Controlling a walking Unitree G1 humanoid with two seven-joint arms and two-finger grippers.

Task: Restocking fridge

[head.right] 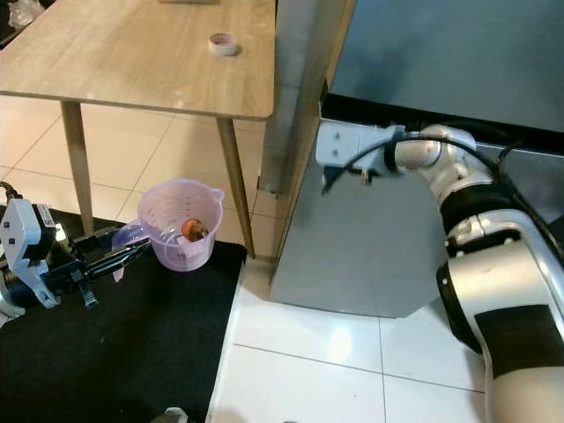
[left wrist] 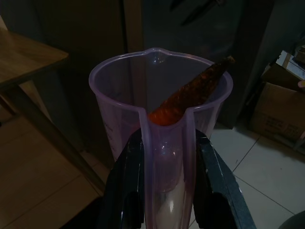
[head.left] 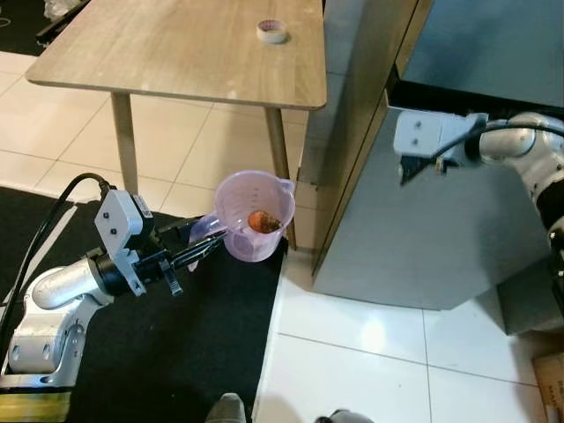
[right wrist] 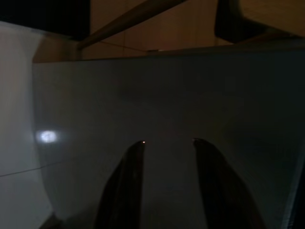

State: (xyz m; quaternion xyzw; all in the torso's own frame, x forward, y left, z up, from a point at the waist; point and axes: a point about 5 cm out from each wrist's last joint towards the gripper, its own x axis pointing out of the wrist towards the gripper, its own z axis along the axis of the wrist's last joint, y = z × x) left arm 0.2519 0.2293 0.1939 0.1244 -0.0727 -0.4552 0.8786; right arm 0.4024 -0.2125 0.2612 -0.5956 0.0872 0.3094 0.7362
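Looking down through the left eye view, a pale purple measuring jug (head.left: 254,215) is seen held out over the black mat (head.left: 159,344) beside a leg of the wooden worktop (head.left: 176,48); the jug's handle is pinched by the left tool (head.left: 204,248), and an orange carrot (head.left: 263,221) is seen lying inside the jug; a roll of tape (head.left: 271,31) is seen on the worktop; the right tool (head.left: 407,169) is moving in front of the grey fridge door (head.left: 414,238), and whether its fingers are spread or pressed together cannot be told here.

In the right eye view the same scene is shown; the silver right arm (head.right: 493,264) is bent across towards the fridge door, and white floor tiles (head.right: 335,370) are seen below the fridge.

In the left wrist view the jug's handle is gripped between the two black fingers (left wrist: 126,191); the carrot is leant tilted against the jug's rim; a cardboard box (left wrist: 276,109) is seen on the floor beyond.

In the right wrist view, which is dark, the fingers (right wrist: 124,186) are seen spread apart with the grey door surface between and beyond them.
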